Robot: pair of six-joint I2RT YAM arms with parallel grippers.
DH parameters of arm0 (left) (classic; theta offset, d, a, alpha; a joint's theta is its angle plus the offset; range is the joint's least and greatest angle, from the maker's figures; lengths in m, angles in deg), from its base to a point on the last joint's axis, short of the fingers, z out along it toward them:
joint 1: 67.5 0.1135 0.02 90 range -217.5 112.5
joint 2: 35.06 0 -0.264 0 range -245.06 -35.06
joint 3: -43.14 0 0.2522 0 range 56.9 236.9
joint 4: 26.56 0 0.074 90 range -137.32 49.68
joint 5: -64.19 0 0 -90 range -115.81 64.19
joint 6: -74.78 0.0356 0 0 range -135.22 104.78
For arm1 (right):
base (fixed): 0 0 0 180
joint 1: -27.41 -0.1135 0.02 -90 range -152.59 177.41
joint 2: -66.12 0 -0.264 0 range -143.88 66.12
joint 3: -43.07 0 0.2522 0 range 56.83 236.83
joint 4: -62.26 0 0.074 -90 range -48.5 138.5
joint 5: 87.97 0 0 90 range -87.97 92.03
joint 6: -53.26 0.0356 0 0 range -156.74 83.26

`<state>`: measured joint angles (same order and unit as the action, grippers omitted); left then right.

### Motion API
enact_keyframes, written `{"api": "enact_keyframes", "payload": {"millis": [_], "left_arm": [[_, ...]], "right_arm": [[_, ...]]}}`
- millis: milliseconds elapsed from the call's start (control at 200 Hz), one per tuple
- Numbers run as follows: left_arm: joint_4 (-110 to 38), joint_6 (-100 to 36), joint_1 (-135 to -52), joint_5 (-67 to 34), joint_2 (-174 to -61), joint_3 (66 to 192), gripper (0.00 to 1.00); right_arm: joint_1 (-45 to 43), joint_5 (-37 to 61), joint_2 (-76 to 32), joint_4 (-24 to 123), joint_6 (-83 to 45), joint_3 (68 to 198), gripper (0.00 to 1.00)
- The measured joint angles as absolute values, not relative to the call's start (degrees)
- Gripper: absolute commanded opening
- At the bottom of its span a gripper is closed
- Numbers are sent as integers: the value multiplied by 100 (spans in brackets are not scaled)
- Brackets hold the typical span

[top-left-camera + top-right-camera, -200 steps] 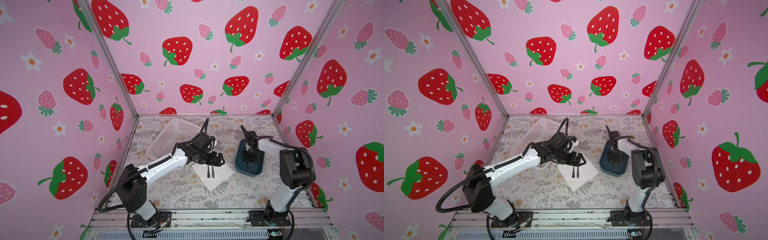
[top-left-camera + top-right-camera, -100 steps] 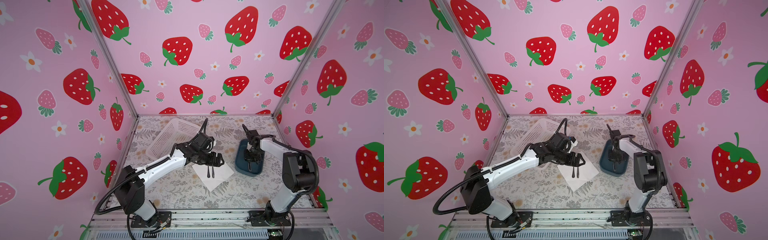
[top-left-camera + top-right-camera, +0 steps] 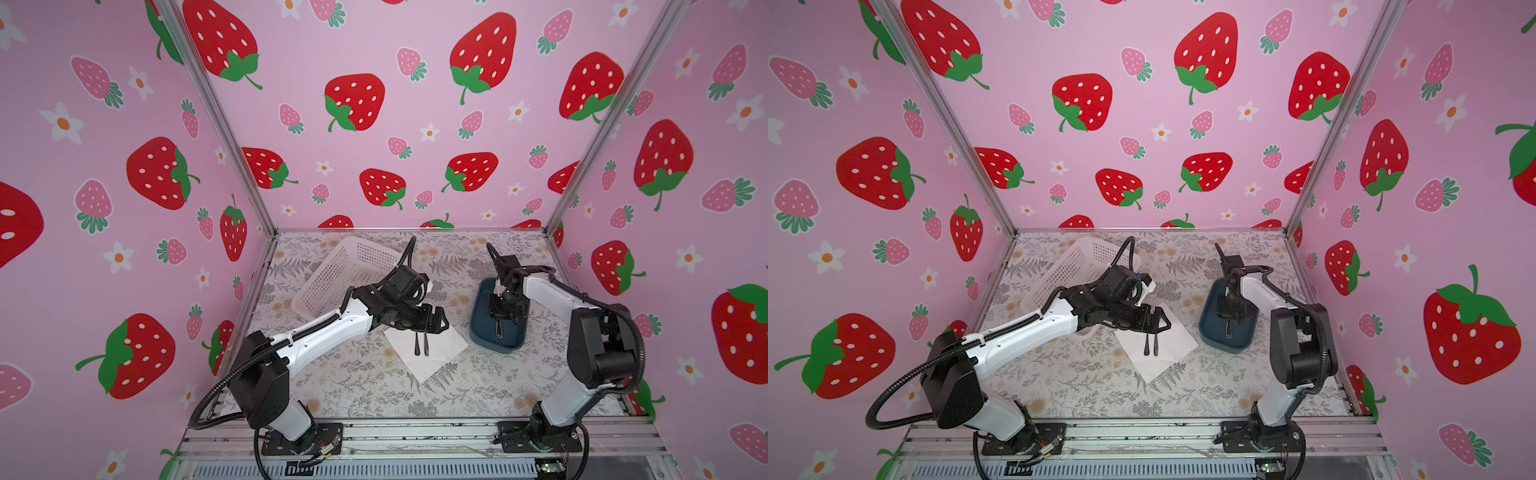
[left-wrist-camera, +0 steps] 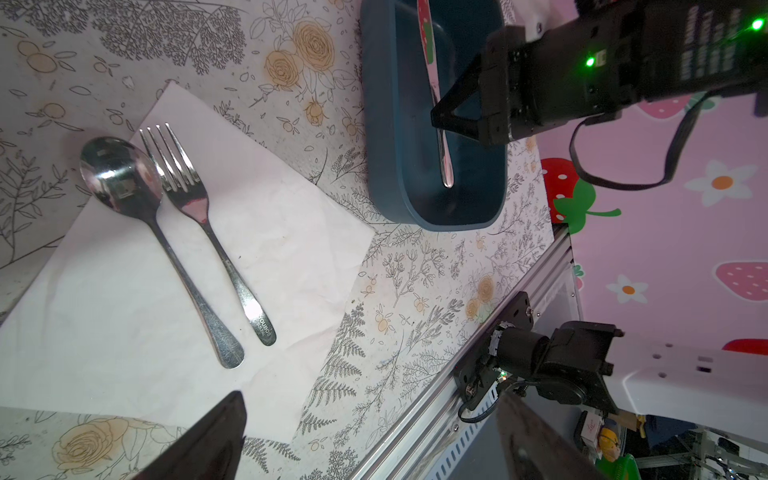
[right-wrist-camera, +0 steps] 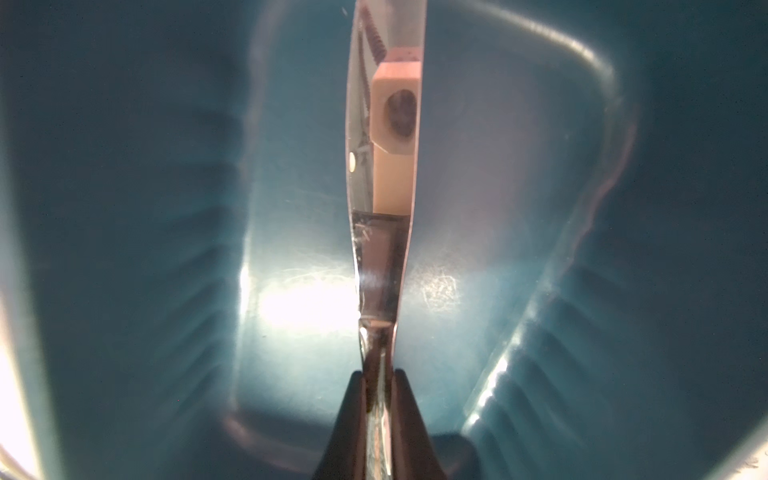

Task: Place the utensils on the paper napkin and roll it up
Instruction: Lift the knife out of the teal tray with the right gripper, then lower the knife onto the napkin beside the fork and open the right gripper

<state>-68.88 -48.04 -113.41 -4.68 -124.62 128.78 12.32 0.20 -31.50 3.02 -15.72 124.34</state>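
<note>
The white paper napkin [image 3: 440, 353] [image 3: 1173, 347] [image 4: 270, 232] lies as a diamond at mid-table. Two utensils, a spoon [image 4: 124, 183] and a fork [image 4: 195, 199], rest side by side on it, dark in both top views [image 3: 420, 345]. My left gripper [image 3: 440, 322] [image 4: 372, 409] hovers open over the napkin's far corner, holding nothing. A third utensil, a shiny knife [image 5: 382, 166] [image 4: 442, 149], is in the dark blue tray [image 3: 482, 332] [image 3: 1208, 332]. My right gripper [image 3: 500, 318] [image 5: 379, 376] reaches down into the tray, shut on the knife's handle.
A white perforated basket [image 3: 345, 270] sits tilted at the back left, behind my left arm. The blue tray stands just right of the napkin. A metal rail [image 4: 436, 399] runs along the table's front edge. Pink strawberry walls close in three sides.
My right arm's elbow has swung a little to the right while its gripper stays in the tray on the knife. The left gripper has hardly moved.
</note>
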Motion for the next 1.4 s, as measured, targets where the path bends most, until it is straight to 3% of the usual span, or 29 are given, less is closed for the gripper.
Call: {"api": "enact_keyframes", "payload": {"millis": [490, 1006, 1396], "left_arm": [[-6838, -4848, -11341, -422, -12462, 12869, 95], [-6713, -4959, -11269, -687, -12115, 12502, 95], [-6652, -5257, -10889, -938, -11584, 11903, 95]], "right_arm": [[1046, 457, -2702, -45, -1559, 12884, 9], [-779, 693, -2872, 143, -711, 13142, 9], [-1424, 927, -3594, 825, -42, 13017, 9]]}}
